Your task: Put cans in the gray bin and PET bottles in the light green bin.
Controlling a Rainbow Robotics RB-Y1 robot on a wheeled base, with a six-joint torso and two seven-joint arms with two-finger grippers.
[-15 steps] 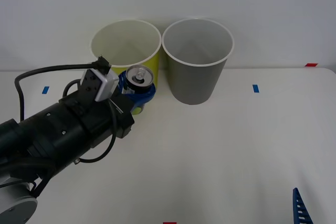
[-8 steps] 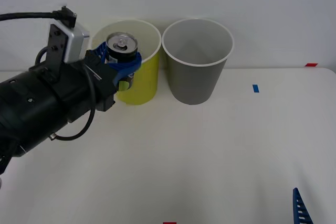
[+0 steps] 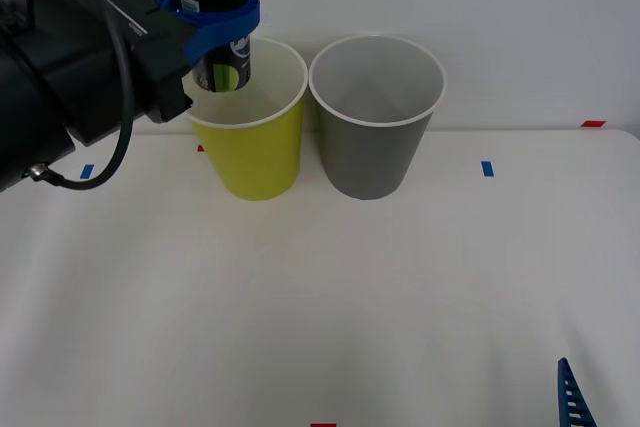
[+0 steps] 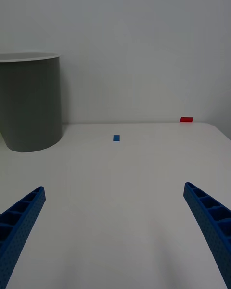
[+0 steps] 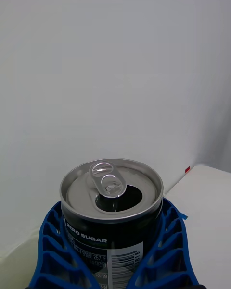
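can (image 3: 212, 15) | gripped upright by left hand (image 3: 215, 19) | open mouth (image 5: 111, 196) in wrist view

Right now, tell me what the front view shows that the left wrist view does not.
Front view alone: most of the light green bin, the gray bin, most of the table, and the right gripper's fingertip parked low. Both: the can's open top and pull tab, and the can upright, gripped by the left gripper.

bright, even, diffuse | faint soft shadows beneath bins | no glare | sharp throughout | slight corner vignetting
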